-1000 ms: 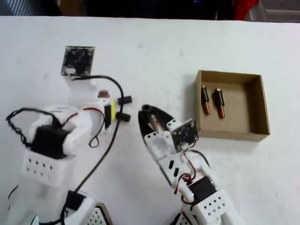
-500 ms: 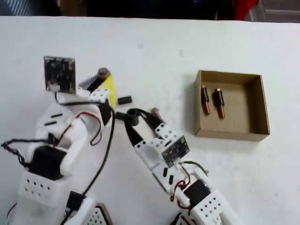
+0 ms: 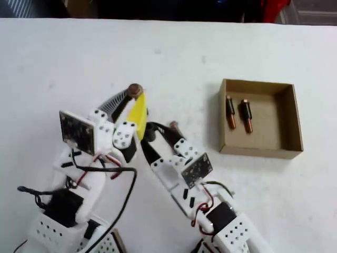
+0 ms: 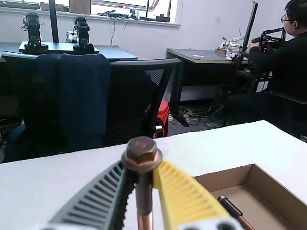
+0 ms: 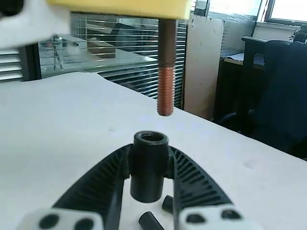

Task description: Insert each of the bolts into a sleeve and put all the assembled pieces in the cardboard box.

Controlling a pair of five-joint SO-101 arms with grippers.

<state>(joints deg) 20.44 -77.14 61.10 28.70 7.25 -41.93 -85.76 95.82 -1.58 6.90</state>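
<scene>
Here, the cardboard box (image 3: 260, 152) stands open-topped on the white table (image 3: 200, 52), beside the right arm. It holds two assembled pieces (image 3: 230, 112) (image 3: 246, 116), which lie side by side near one wall, each with a dark sleeve on a copper-coloured bolt. The left gripper (image 3: 131, 97) has its fingers closed on the shank of a bolt (image 3: 135, 89) just under the head, and the bolt hangs upright with its thread pointing down. The right gripper (image 5: 149, 155) has its fingers closed around a black sleeve (image 5: 149, 165), which stands upright with its bore open upward. The tip of the bolt is just above the bore and clear of it. Two loose sleeves (image 5: 151, 221) (image 5: 167, 203) lie on the table below the right gripper
</scene>
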